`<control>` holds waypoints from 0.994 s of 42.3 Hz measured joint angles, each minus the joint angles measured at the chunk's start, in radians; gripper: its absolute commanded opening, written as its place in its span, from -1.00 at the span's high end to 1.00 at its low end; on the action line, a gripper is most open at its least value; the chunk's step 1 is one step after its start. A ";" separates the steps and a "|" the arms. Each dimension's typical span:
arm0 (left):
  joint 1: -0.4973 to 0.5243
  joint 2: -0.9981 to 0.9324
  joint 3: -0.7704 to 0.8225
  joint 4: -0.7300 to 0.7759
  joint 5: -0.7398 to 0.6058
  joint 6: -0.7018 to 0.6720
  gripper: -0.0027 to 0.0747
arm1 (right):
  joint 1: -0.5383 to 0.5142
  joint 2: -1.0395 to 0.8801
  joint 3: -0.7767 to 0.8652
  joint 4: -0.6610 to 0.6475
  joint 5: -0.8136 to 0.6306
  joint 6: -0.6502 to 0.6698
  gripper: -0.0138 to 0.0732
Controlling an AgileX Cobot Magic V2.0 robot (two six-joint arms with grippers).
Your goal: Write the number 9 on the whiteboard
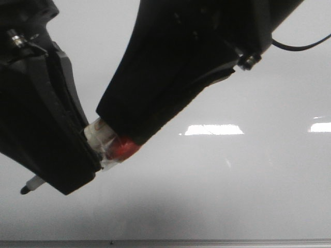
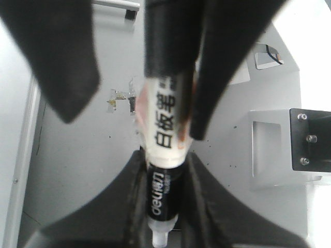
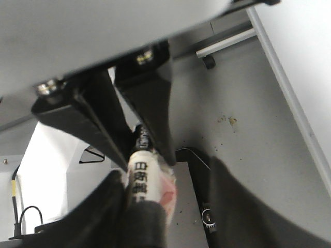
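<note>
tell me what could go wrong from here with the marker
1. The left claw clamps the marker and the right claw is closing on it; uneven pulling could twist it or make it slip.
2. Its bare tip sticks out over the whiteboard, so a jolt might leave a stray mark.

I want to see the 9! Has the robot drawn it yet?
Not yet. The whiteboard shows only light reflections, no ink that I can see. Done so far: the left gripper holds the marker while the right one closes on it, and its tip is bare. It looks like they are passing the marker or uncapping it. Still left: touching the tip to the board and drawing the whole 9.
</note>
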State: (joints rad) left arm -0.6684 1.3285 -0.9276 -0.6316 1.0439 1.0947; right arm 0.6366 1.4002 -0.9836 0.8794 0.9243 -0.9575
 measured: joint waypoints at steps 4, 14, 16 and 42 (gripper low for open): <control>0.000 0.000 0.000 0.000 -0.002 0.000 0.94 | 0.002 0.000 0.000 0.008 0.020 0.000 0.48; 0.000 0.000 0.000 0.000 0.000 0.000 0.73 | 0.002 0.000 0.000 0.011 0.029 0.000 0.84; 0.000 0.000 0.000 0.000 -0.002 0.000 0.57 | 0.002 0.000 0.000 0.011 0.029 0.000 0.84; 0.065 -0.125 0.011 -0.001 -0.076 -0.078 0.24 | -0.238 -0.143 0.039 0.000 0.070 -0.012 0.84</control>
State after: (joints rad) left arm -0.6031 1.2035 -0.9169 -0.6323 0.9674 1.0169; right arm 0.3985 1.2576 -0.9448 0.8799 0.9947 -0.9699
